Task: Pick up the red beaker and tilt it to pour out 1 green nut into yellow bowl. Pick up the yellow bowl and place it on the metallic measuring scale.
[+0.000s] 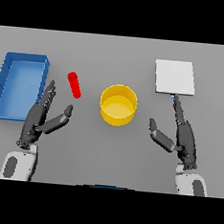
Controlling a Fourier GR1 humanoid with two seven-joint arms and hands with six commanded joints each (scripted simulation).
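I see both hands, left hand [38, 118] and right hand [181, 137], with fingers straight, holding nothing; the red beaker [74, 84] stands upright between the blue tray [6, 78] and the yellow bowl [118, 105], the scale [174, 77] clear.

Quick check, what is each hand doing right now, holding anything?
Left hand: open, fingers straight, holding nothing, just beside the red beaker.
Right hand: open, holding nothing, fingertips reaching toward the measuring scale.
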